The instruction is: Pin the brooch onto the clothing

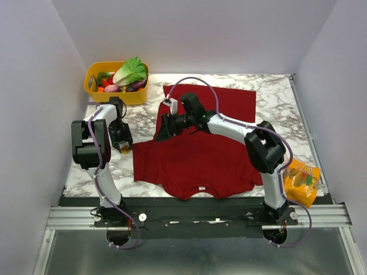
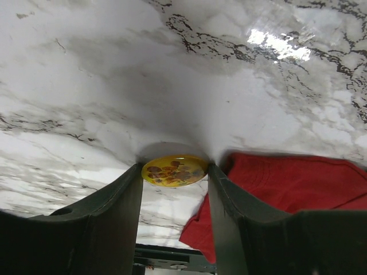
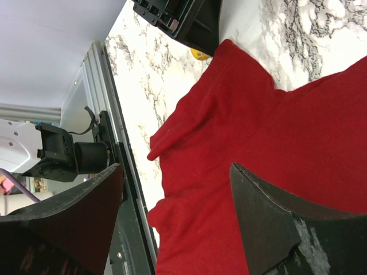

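Observation:
The dark red T-shirt lies spread flat on the marble table, with its white neck label at the near edge. My left gripper is just left of the shirt's left sleeve. In the left wrist view it is shut on the small golden-yellow brooch, one finger against each side of the disc, low over the marble with the sleeve to the right. My right gripper hovers over the shirt's far-left part. It is open and empty above red fabric. The brooch shows there as a yellow speck.
A yellow basket of vegetables stands at the far left corner. An orange-yellow snack bag lies at the near right edge. White walls enclose the table. The black rail runs along the near edge.

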### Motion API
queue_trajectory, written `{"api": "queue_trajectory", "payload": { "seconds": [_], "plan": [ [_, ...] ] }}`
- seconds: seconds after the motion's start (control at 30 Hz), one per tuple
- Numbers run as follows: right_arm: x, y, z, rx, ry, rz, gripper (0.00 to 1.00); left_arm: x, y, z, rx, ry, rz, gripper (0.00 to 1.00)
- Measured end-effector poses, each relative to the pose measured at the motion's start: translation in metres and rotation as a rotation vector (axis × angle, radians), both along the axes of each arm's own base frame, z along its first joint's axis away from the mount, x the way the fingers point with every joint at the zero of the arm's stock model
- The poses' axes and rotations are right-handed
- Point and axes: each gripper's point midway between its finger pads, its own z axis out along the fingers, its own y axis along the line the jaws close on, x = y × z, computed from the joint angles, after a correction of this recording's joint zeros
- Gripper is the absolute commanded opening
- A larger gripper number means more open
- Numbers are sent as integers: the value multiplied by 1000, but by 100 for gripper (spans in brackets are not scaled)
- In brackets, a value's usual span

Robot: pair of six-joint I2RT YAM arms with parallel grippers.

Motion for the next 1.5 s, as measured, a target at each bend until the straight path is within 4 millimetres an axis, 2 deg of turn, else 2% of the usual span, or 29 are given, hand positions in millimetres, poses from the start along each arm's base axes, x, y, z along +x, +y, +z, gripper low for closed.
{"api": "queue_trajectory", "payload": {
  "seconds": [0.3,0.43,0.57,0.63,0.73,0.9,1.03,1.13,1.2,1.27,1.4,1.5],
  "plan": [
    [2,-2,0,0,3,-6,83,5,4,7,22,-16,1,36],
    [2,-2,0,0,3,-7,83,24,6,34,31,-114,2,35],
    [4,-6,-2,-4,9,-15,83,39,-3,70,14,-233,-14,35],
    [5,-9,-3,-7,11,-21,83,46,-17,85,1,-284,-44,35],
    [8,-19,0,-7,12,-39,83,52,-46,93,-24,-314,-106,35],
    [27,-59,20,6,-8,-127,83,54,-121,89,-91,-312,-247,36],
    [50,-96,44,25,-52,-230,83,60,-180,82,-142,-316,-346,63],
    [60,-113,54,31,-80,-283,83,62,-209,75,-171,-308,-396,70],
    [60,-113,56,31,-85,-287,83,63,-217,71,-177,-301,-410,72],
    [58,-112,53,27,-79,-282,83,62,-218,69,-174,-294,-411,73],
    [56,-111,53,26,-77,-278,83,54,-206,64,-141,-286,-402,73],
    [56,-111,53,25,-77,-278,83,40,-190,62,-107,-277,-387,65]
  ]
}}
